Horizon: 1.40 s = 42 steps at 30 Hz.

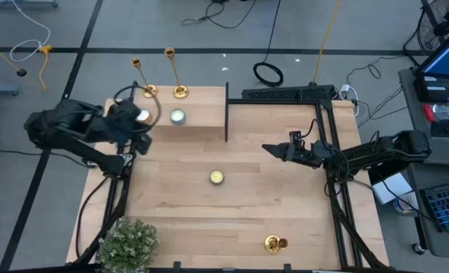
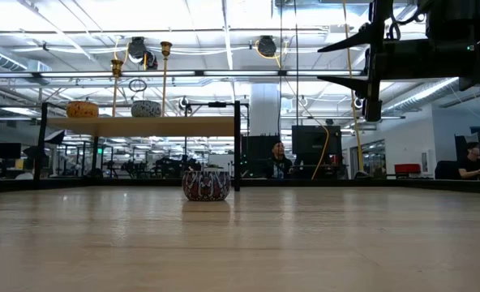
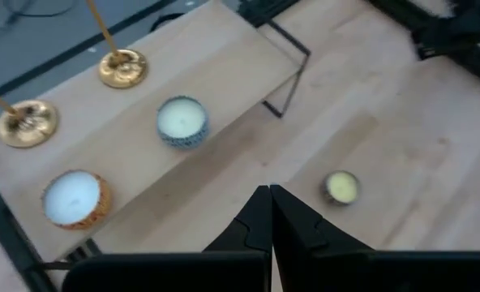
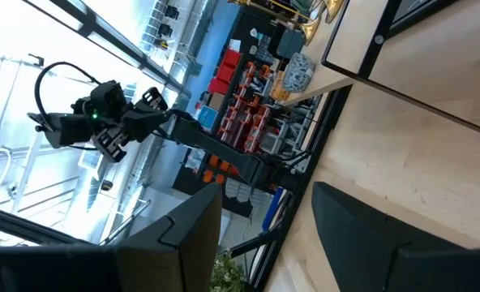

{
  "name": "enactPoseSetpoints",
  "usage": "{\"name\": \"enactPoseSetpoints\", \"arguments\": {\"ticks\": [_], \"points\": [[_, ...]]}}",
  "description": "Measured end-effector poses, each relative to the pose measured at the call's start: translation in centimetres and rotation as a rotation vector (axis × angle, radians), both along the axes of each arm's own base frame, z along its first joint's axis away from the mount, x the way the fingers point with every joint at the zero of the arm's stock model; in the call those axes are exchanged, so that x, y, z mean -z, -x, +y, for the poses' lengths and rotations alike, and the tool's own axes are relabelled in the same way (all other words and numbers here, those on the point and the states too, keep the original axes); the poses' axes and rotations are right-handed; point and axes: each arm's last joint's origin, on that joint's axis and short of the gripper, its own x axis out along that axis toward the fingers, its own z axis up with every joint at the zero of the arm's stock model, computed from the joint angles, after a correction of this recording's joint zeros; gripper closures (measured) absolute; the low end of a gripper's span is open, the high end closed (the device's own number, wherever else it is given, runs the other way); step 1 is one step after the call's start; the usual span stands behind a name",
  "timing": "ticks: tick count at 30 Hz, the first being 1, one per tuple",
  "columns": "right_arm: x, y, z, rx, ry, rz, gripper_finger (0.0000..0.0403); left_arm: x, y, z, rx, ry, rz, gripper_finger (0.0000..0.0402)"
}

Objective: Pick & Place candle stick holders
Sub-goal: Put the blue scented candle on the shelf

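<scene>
A: Over the raised wooden shelf (image 1: 198,114) at the table's far-left corner hangs the left gripper (image 3: 270,212), fingers pressed together, nothing pinched. Right gripper (image 1: 272,149) waits mid-table on the right side, jaws parted w/ nothing between them.

B: And the candle stick holders?

A: Two stand upright on the shelf's far edge: one candle stick holder (image 1: 140,77) nearer the left gripper, the second holder (image 1: 174,74) just beside it. The third holder (image 1: 275,243) is at the near edge of the table (image 1: 247,205), well apart from both arms; looks like it's lying on its side, can't tell for sure.

B: How'll they handle?

A: My guess: rigid polished brass, thin tall stem, round flared base, small cup on top. Slick, top-heavy-ish, tips easily. I'd pinch the stem low, near the base, & lift straight up.

B: Other stuff nearby?

A: On the shelf a white candle in an orange-patterned tin (image 3: 74,199) & one in a blue-patterned tin (image 3: 182,122); a small yellow tealight (image 1: 217,177) mid-table. All short, round, matte wax. Shelf has thin black metal legs; table is pale wood planks. Potted plant (image 1: 128,243) at the near-left corner.
</scene>
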Motion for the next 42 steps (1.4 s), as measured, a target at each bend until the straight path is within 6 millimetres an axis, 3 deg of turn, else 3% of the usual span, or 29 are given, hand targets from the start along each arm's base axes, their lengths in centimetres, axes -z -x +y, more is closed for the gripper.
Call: {"name": "enactPoseSetpoints", "arguments": {"ticks": [5, 9, 16, 20, 29, 42], "points": [[0.0, 0.0, 0.0, -0.007, -0.014, -0.005, 0.0211, 1.9, -5.1, 1.3, -0.013, -0.001, 0.155, 0.0401], [-0.1, 0.0, 0.1, -0.036, -0.035, -0.021, 0.0211, 3.9, -9.0, 4.5, -0.073, 0.038, 0.246, 0.0401], [-0.6, 0.0, 0.3, -0.097, -0.003, -0.069, 0.0211, 6.2, -11.3, 12.7, -0.241, 0.153, 0.226, 0.0401], [-0.7, 0.0, 0.4, -0.142, 0.024, -0.07, 0.0211, 7.6, -12.0, 15.4, -0.288, 0.188, 0.24, 0.0401], [-0.7, 0.0, 0.5, -0.166, 0.038, -0.069, 0.0211, 8.8, -13.4, 15.7, -0.362, 0.062, 0.309, 0.0401], [-0.7, 0.0, 0.5, -0.164, 0.048, -0.068, 0.0211, 9.8, -12.0, 16.5, -0.423, 0.142, 0.38, 0.0401]]}}
